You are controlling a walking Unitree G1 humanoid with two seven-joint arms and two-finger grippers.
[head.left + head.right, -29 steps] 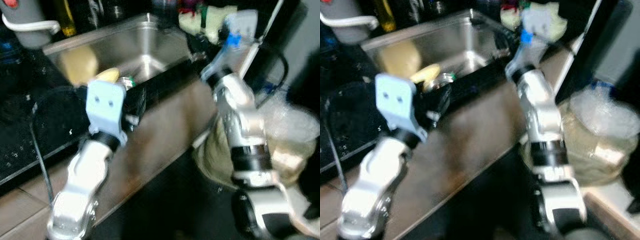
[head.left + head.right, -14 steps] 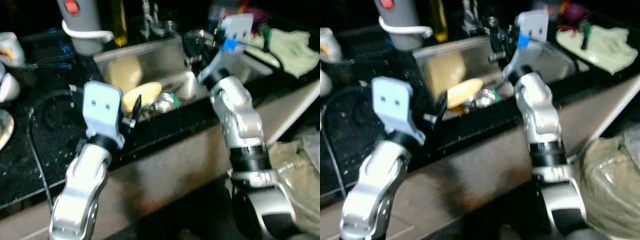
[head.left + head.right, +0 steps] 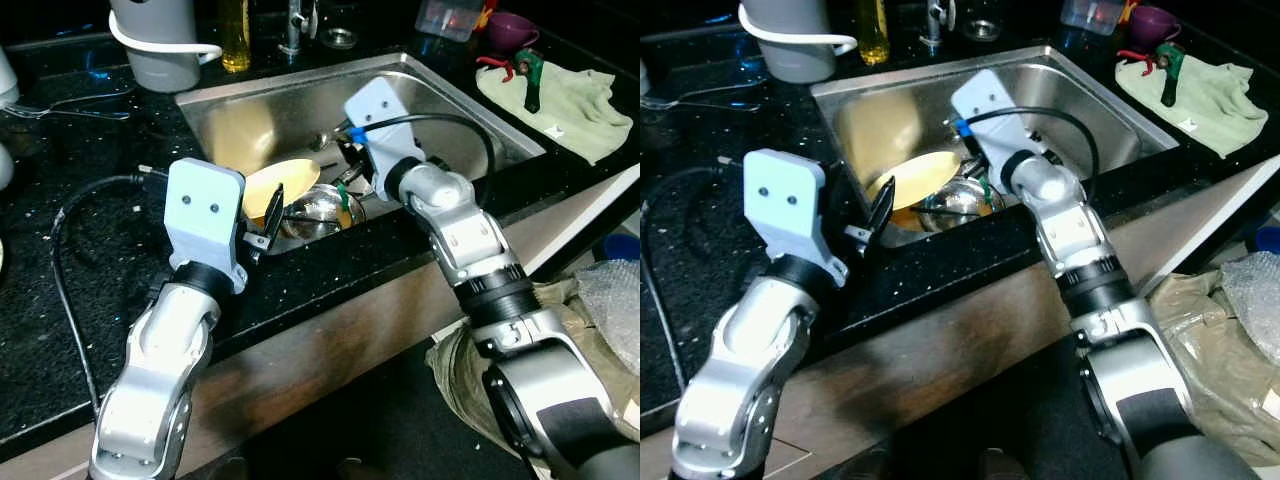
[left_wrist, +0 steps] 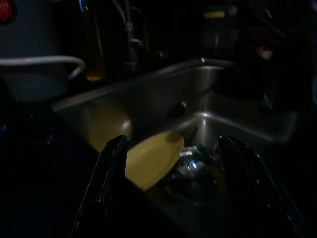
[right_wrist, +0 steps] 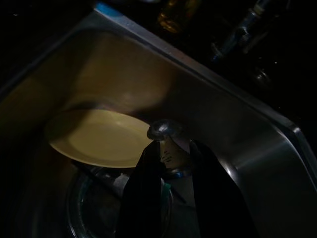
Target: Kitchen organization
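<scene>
Progress slight: right gripper [image 5: 171, 163] down in sink [image 3: 460, 110], fingers nearly closed around a small metal piece [image 5: 166, 130], grip uncertain. Yellow plate [image 3: 280, 188] and steel bowl [image 3: 320, 208] just beside, unmoved. Left gripper [image 4: 171, 163] wide open, empty, facing plate from counter [image 3: 80, 260].

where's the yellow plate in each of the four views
Left eye view: yellow plate in the sink, beside the left gripper.
Right eye view: mid-frame, against the sink's left wall.
Left wrist view: low centre, between the black fingers.
Right wrist view: left of centre.
Shared landmark: the steel sink.
</scene>
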